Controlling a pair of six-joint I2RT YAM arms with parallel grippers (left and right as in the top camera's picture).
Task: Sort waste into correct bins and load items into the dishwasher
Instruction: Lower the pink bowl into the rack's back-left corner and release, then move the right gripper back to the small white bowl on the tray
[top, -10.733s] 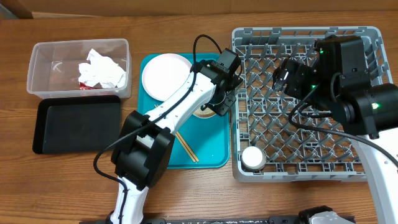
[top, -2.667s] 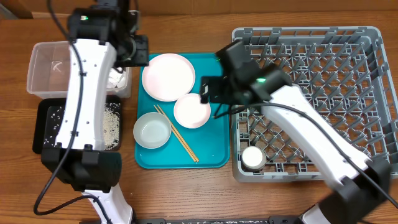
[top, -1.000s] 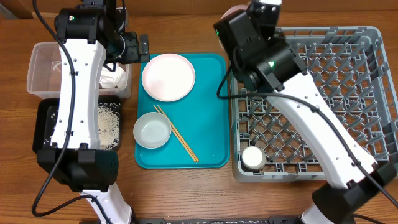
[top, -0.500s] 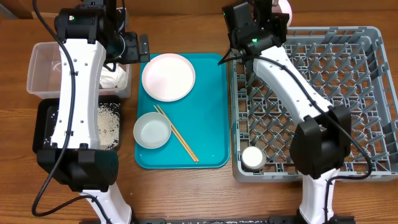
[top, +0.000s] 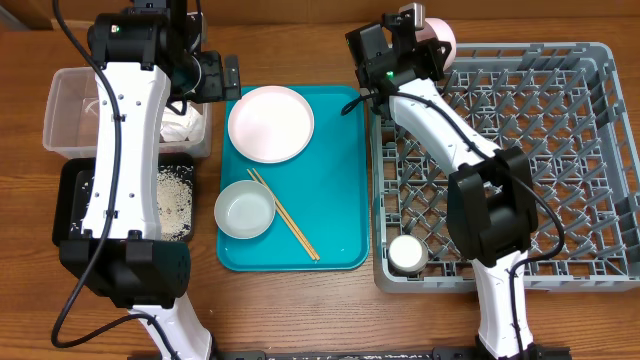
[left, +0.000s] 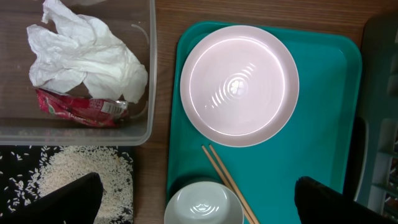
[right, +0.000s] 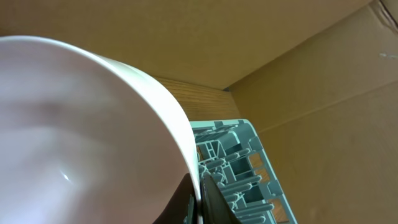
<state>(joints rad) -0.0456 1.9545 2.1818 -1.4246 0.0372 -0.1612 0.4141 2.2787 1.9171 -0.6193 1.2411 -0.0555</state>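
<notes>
The glossy white bowl (top: 440, 35), smooth and thin-rimmed, is tipped on edge above the far left corner of the large square grey plastic dish rack (top: 540, 150). The right claw (right: 198, 199) is pinched onto its rim, a dark finger on each side of the rim. The rack is a lattice of upright pegs, with a small white cup (top: 407, 253) standing near its front left corner. On the wooden surface (top: 300, 310) the smooth teal serving tray (top: 340, 200) carries a round white plate (top: 270, 123), a small pale bowl (top: 245, 210) and two thin wooden chopsticks (top: 290, 222) lying just beside that bowl. The clear rectangular plastic tub (top: 70, 95) holds a crumpled white paper napkin (left: 87, 59) and a red-and-white plastic wrapper (left: 81, 107). Loose white rice grains (left: 87, 180) lie scattered in the shallow black tray (top: 75, 215). The left claw (left: 198, 183) hangs spread wide and empty over the tub's edge and the teal tray.
</notes>
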